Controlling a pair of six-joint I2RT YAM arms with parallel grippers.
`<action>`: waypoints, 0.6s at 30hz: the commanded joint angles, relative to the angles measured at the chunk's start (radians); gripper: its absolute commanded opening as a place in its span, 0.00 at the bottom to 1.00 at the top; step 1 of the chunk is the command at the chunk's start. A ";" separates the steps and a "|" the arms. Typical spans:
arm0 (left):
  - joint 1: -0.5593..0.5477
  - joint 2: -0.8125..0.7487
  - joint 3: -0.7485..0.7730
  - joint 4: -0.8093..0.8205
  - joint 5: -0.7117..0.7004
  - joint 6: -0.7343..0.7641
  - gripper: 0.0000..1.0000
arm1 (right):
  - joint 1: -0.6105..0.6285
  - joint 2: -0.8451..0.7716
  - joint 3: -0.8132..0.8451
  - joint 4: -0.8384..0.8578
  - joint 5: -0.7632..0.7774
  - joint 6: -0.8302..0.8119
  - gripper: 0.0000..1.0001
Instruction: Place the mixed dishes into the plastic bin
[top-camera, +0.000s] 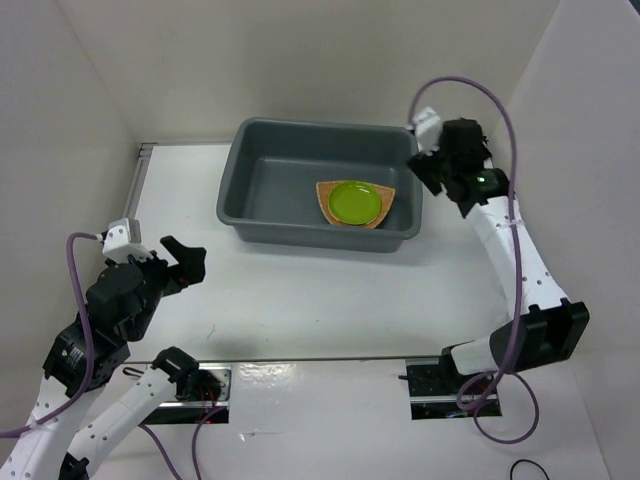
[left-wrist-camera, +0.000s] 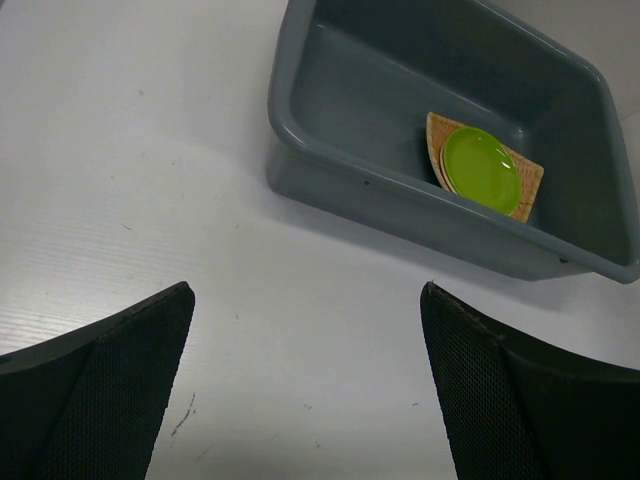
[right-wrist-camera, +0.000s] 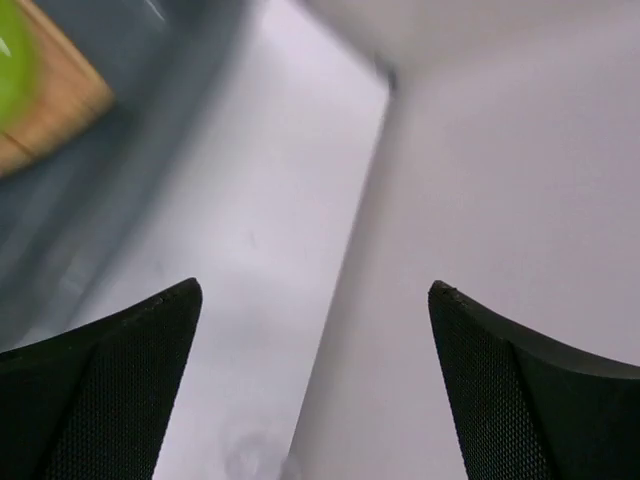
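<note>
Lime-green plate (top-camera: 355, 202) sits on the orange woven plate (top-camera: 326, 193) inside the grey plastic bin (top-camera: 300, 124); left hand (left-wrist-camera: 305, 290) over the desk (top-camera: 330, 300) and right hand (right-wrist-camera: 315, 288) beside the bin are both spread and empty; only one other dish in view, a clear one on the table right of the bin, so probably near done; next move is grasping the clear dish with the right hand.

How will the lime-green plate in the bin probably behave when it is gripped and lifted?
The lime-green plate looks glossy and smooth, so it may slip in a grip. It seems thin and shallow, so probably light and stiff. It lies flat on the orange woven plate, so a push would likely slide it rather than tip it.
</note>
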 joint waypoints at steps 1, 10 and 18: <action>0.001 -0.028 -0.011 0.034 -0.016 -0.010 1.00 | -0.174 -0.025 -0.118 -0.228 0.060 0.169 0.98; 0.001 -0.019 -0.011 0.044 -0.025 -0.010 1.00 | -0.624 -0.452 -0.506 -0.270 -0.174 -0.114 0.98; 0.001 0.000 -0.011 0.044 -0.025 -0.010 1.00 | -0.805 -0.289 -0.563 -0.268 -0.305 -0.184 0.98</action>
